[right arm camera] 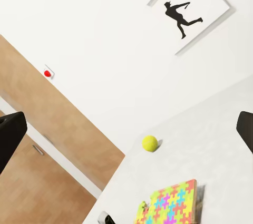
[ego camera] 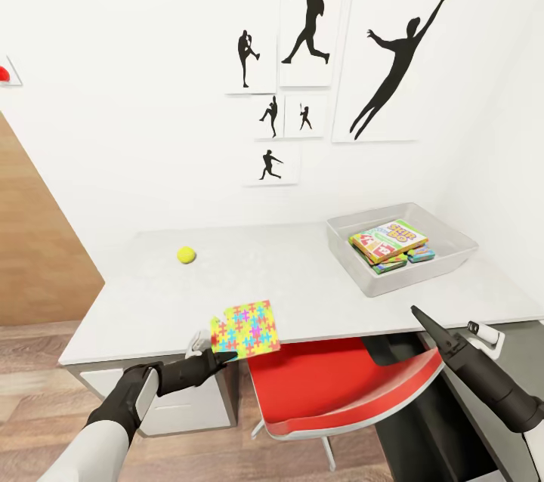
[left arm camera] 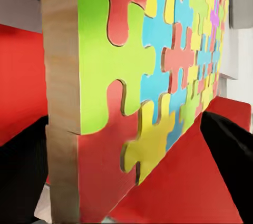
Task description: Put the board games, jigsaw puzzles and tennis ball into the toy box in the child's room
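My left gripper (ego camera: 214, 356) is shut on a multicoloured jigsaw puzzle (ego camera: 245, 329), holding it tilted above the table's front edge; the puzzle (left arm camera: 153, 76) stands between the dark fingers (left arm camera: 232, 150). The tennis ball (ego camera: 187, 254) lies on the pale grey table (ego camera: 302, 278), left of centre, and is also seen as the tennis ball (right arm camera: 149, 143). At the table's right end sits the light-grey toy box (ego camera: 393, 282) with board games inside: a SKIP-BO box (ego camera: 389, 239) on top, a blue one (ego camera: 421, 254) and another underneath. My right gripper (ego camera: 423, 322) hovers open at the front right.
A red chair (ego camera: 340, 384) is pushed under the table between my arms. Black baseball-player pictures (ego camera: 310, 21) hang on the white wall behind. A wooden panel (ego camera: 38, 255) stands at the left, over wood-plank floor.
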### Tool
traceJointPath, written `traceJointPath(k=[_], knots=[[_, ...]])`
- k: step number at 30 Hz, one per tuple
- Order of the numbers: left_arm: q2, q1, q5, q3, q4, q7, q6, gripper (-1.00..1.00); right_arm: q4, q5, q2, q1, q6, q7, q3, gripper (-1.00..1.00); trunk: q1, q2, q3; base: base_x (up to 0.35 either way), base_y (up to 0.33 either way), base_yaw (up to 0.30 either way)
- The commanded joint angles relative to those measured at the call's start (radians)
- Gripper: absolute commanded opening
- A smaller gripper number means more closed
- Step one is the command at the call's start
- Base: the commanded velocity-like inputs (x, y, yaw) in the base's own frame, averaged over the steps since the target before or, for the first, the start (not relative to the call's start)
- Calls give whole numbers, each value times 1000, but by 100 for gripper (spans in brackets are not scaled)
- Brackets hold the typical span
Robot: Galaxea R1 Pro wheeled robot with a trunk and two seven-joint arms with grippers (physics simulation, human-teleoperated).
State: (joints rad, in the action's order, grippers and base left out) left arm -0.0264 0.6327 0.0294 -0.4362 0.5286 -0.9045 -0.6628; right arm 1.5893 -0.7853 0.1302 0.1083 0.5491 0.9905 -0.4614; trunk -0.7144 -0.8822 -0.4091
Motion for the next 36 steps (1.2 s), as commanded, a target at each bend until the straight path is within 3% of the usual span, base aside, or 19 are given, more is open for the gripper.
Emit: traceJointPath(k=[1, 14, 26, 36], knots=[[-1, 1, 5, -7, 1, -4, -8, -100, 0, -6, 0, 1, 8, 0, 0, 100, 0, -1, -1, 0, 0, 0], [-2, 1, 6, -7, 1, -5, -9, -100, 0, -6, 0, 1, 8, 0, 0, 100, 0, -1, -1, 0, 0, 0], [-2, 2, 7, -7, 1, -13, -11, -100, 0, -5, 0, 1, 8, -1, 0, 100, 46, 83, 36, 0, 0, 0], [10, 3, 7, -8, 2, -28, -39, -100, 0, -6, -1, 1, 9, -47, 1, 100, 84, 153, 68, 0, 0, 0]])
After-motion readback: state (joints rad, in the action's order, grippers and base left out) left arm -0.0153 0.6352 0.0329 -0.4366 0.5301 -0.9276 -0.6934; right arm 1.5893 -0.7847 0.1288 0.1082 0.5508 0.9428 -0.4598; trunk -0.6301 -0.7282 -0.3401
